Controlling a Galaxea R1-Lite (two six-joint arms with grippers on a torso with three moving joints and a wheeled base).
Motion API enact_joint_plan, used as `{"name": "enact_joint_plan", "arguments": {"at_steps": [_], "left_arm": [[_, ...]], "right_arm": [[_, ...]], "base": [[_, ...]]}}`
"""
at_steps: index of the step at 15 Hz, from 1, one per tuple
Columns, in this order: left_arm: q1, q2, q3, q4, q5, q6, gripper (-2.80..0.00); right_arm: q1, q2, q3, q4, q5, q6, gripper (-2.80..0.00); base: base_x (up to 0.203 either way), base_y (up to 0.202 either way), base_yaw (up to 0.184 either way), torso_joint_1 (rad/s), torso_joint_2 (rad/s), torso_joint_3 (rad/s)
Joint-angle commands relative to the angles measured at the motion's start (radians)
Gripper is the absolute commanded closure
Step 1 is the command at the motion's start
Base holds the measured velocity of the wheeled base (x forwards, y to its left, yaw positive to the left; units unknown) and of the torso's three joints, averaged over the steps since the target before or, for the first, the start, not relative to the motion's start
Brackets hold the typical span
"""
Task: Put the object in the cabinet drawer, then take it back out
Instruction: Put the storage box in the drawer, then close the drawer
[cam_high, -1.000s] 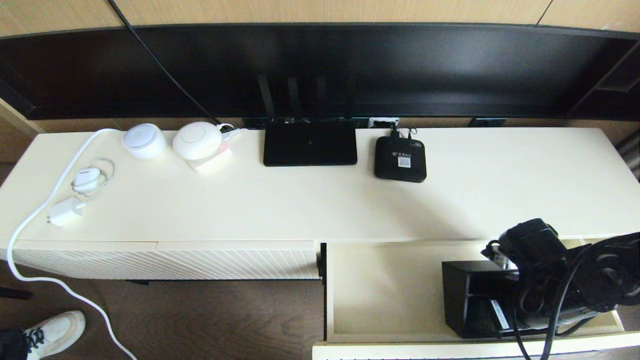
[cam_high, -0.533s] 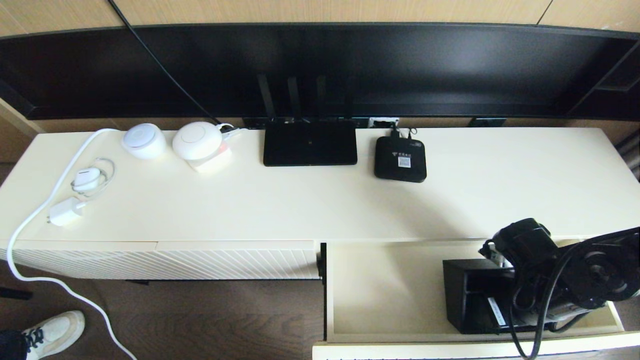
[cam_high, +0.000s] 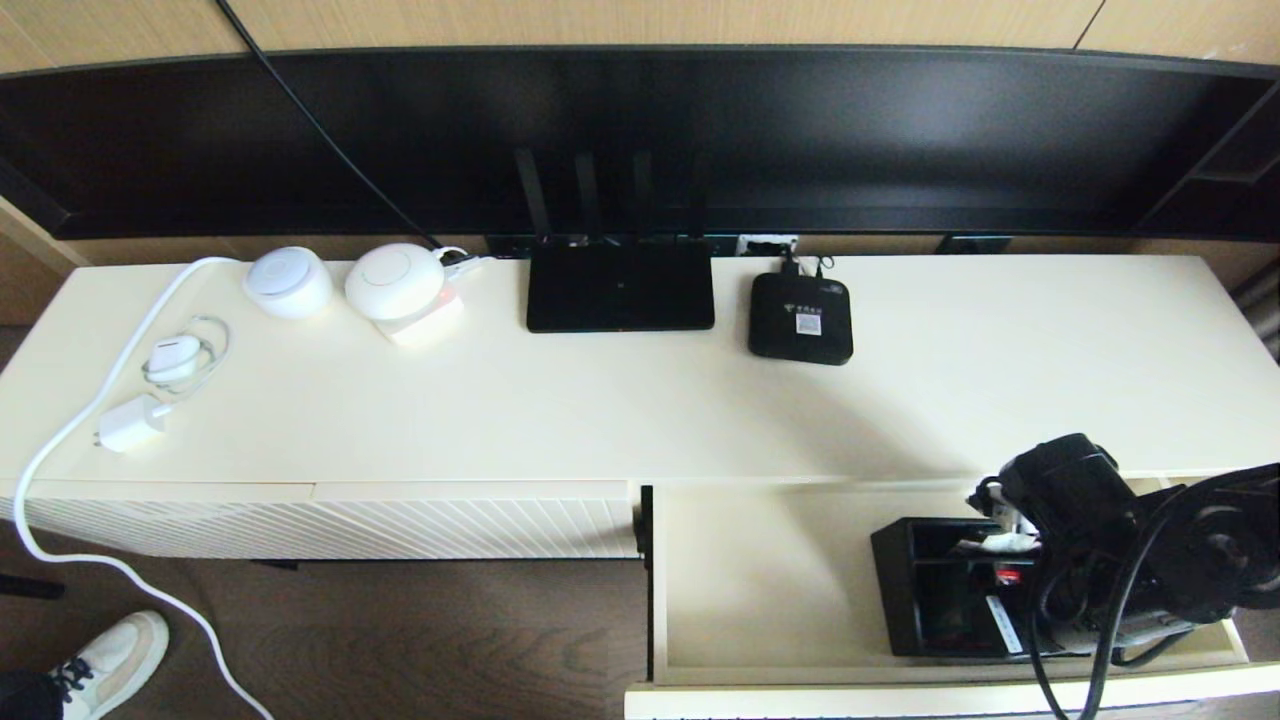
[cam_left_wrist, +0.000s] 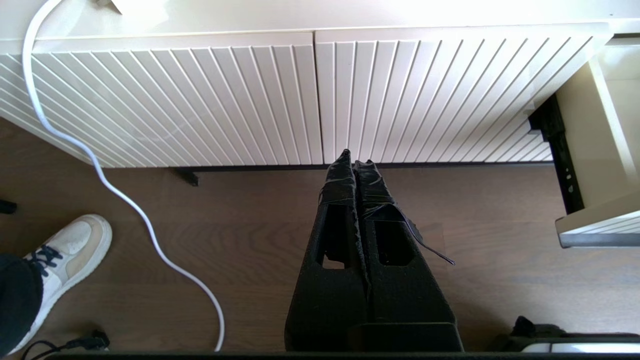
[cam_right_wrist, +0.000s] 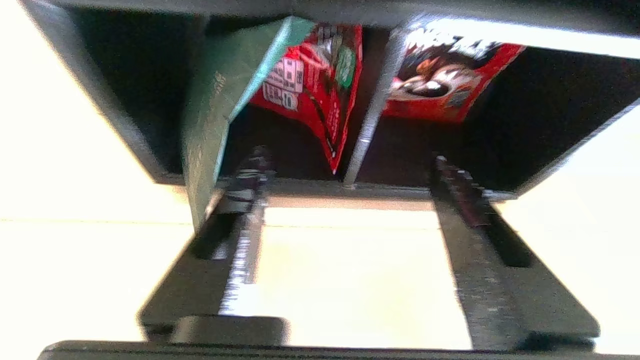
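Observation:
The black organizer box (cam_high: 930, 590) lies in the right half of the open cabinet drawer (cam_high: 760, 580), open top up, with red and white items showing. My right arm's wrist (cam_high: 1080, 520) hangs over the box's right side and hides the fingers there. In the right wrist view my right gripper (cam_right_wrist: 347, 162) is open, its fingertips (cam_right_wrist: 252, 162) spread wide at the box's near wall (cam_right_wrist: 310, 187). Red packets (cam_right_wrist: 310, 85) and a green card (cam_right_wrist: 215, 110) stand inside. My left gripper (cam_left_wrist: 356, 162) is shut on nothing, parked above the floor.
On the cabinet top (cam_high: 640, 410) sit a router (cam_high: 620, 290), a set-top box (cam_high: 800, 318), two white round devices (cam_high: 395, 280) and a charger (cam_high: 130, 422) with a white cable. A closed ribbed panel (cam_left_wrist: 200, 100) is left of the drawer. A person's shoe (cam_high: 105, 660) stands on the floor.
The box has gone from tilted, with its side showing, to level with its open top showing, and sits slightly further left. My right wrist shifted a little.

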Motion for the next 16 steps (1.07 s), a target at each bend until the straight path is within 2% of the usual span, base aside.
{"name": "enact_joint_plan", "arguments": {"at_steps": [1, 7, 13, 14, 16], "left_arm": [[0.0, 0.002, 0.0, 0.0, 0.0, 0.0, 0.0], [0.0, 0.002, -0.001, 0.0, 0.0, 0.0, 0.0], [0.0, 0.002, 0.0, 0.0, 0.0, 0.0, 0.0], [0.0, 0.002, 0.0, 0.0, 0.0, 0.0, 0.0], [0.0, 0.0, 0.0, 0.0, 0.0, 0.0, 0.0]], "right_arm": [[-0.001, -0.06, -0.007, 0.001, -0.002, 0.001, -2.8], [-0.015, -0.245, -0.024, 0.029, -0.014, -0.007, -2.8], [-0.014, -0.368, -0.089, 0.196, -0.011, -0.013, -2.8], [-0.013, -0.387, -0.092, 0.214, -0.011, -0.016, 0.0], [-0.012, -0.434, -0.117, 0.28, -0.005, -0.024, 0.0]], "base": [[0.0, 0.0, 0.0, 0.0, 0.0, 0.0], [0.0, 0.0, 0.0, 0.0, 0.0, 0.0], [0.0, 0.0, 0.0, 0.0, 0.0, 0.0], [0.0, 0.0, 0.0, 0.0, 0.0, 0.0], [0.0, 0.0, 0.0, 0.0, 0.0, 0.0]]}}
